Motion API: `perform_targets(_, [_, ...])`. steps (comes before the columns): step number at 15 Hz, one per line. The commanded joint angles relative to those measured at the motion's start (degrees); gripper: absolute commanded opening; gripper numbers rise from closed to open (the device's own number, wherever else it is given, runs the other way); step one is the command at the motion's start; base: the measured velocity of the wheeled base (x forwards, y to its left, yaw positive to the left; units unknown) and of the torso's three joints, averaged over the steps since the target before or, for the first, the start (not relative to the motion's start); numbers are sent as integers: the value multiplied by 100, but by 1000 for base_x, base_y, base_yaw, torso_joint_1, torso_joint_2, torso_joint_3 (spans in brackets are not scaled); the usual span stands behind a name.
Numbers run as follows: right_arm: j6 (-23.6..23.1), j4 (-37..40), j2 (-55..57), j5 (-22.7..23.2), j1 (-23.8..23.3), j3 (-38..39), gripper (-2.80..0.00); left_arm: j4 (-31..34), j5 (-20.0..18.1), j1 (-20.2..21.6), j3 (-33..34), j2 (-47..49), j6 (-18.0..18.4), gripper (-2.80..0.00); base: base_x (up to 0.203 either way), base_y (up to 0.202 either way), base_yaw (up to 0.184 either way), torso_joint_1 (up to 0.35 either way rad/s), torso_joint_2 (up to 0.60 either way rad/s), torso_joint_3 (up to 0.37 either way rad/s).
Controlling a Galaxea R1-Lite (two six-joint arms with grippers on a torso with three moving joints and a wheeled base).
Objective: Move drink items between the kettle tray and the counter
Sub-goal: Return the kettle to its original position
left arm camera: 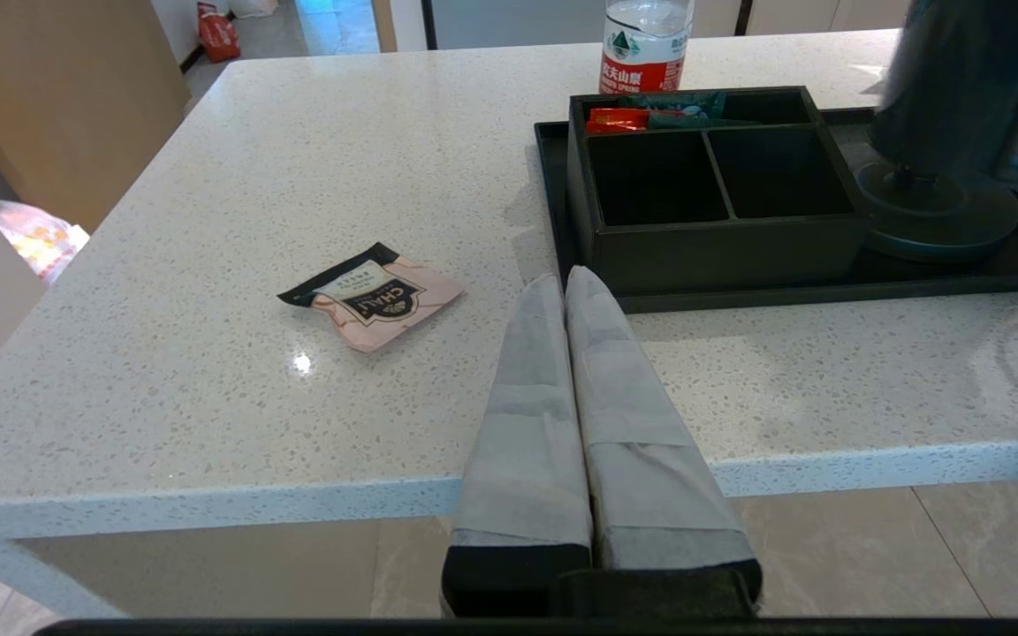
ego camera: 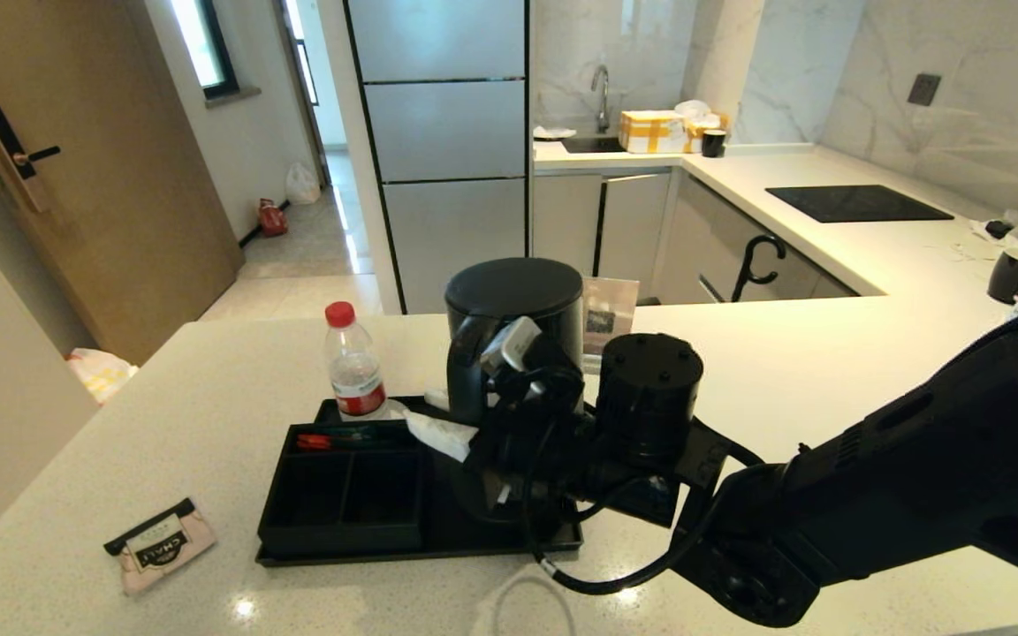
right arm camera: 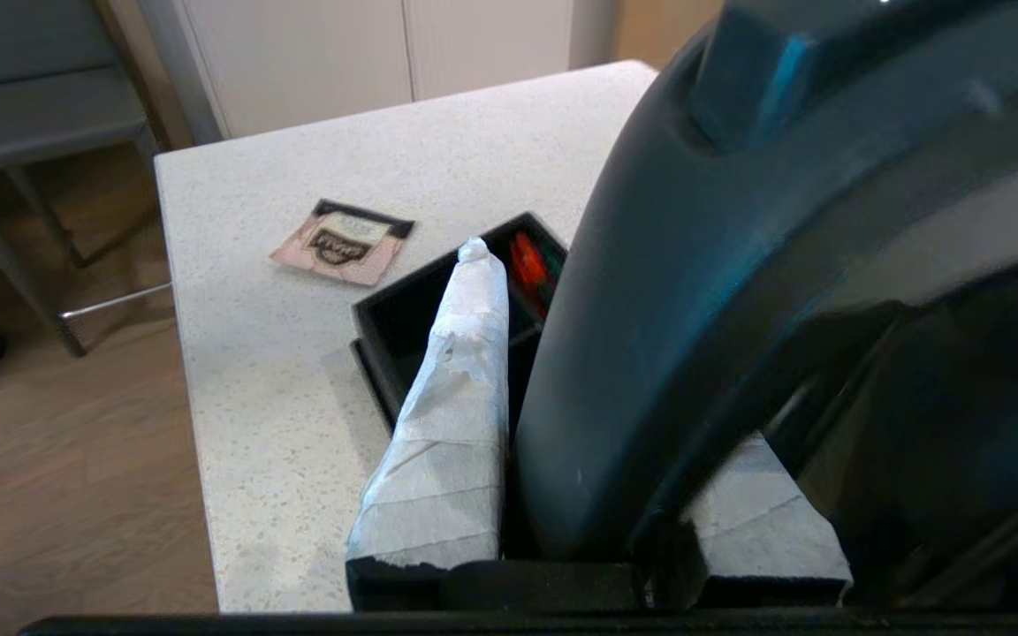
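- "CHALI" legible on the black band of the pink tea sachet (ego camera: 160, 545), lying flat on the counter (ego camera: 827, 371), left of the tray (ego camera: 421, 555) and apart from it.
- Chinese characters on the red label of the water bottle (ego camera: 353, 362), standing at the tray's far left corner; too small to read further.
- Red and green packets in the far slot of the compartment box (ego camera: 343, 496); no print legible.
- Right gripper (right arm camera: 593, 495) clamped on the handle of the black kettle (ego camera: 513, 309), one taped finger on each side.
- Kettle lifted just above its round base (left arm camera: 938, 212), on the right part of the tray.
- Left gripper (left arm camera: 566, 283) closed and empty, parked off the near counter edge, well apart from the sachet.
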Motion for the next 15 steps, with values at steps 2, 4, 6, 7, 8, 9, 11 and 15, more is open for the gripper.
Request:
perform_targets(2, [-14,-81,96,27,42,-58,-280,2,-2,-4,1,-11,2,-280,0,0,0,0,0,0])
perform_targets(4, [-14,-87,184,74,45,-55,-280,2,-2,-4,1,-11,2,-280,0,0,0,0,0,0])
perform_targets(6, [-14,-80,278,83,51,-82,-280,2,-2,-4,1,-11,2,-280,0,0,0,0,0,0])
perform_targets(7, [-14,-87,321,83,60,-89,-280,2,-2,-4,1,-11,2,-280,0,0,0,0,0,0])
perform_targets(8, [-14,-87,321,83,60,-89,-280,2,-2,-4,1,-11,2,-280,0,0,0,0,0,0])
perform_targets(9, [-14,-83,325,83,62,-91,-280,2,-2,-4,1,-11,2,-280,0,0,0,0,0,0])
perform_targets(11, [-14,-87,364,83,78,-89,-280,2,-2,-4,1,-11,2,-280,0,0,0,0,0,0])
perform_targets(15, [-5,-87,417,83,183,-54,-280,2,-2,-4,1,-11,2,-280,0,0,0,0,0,0])
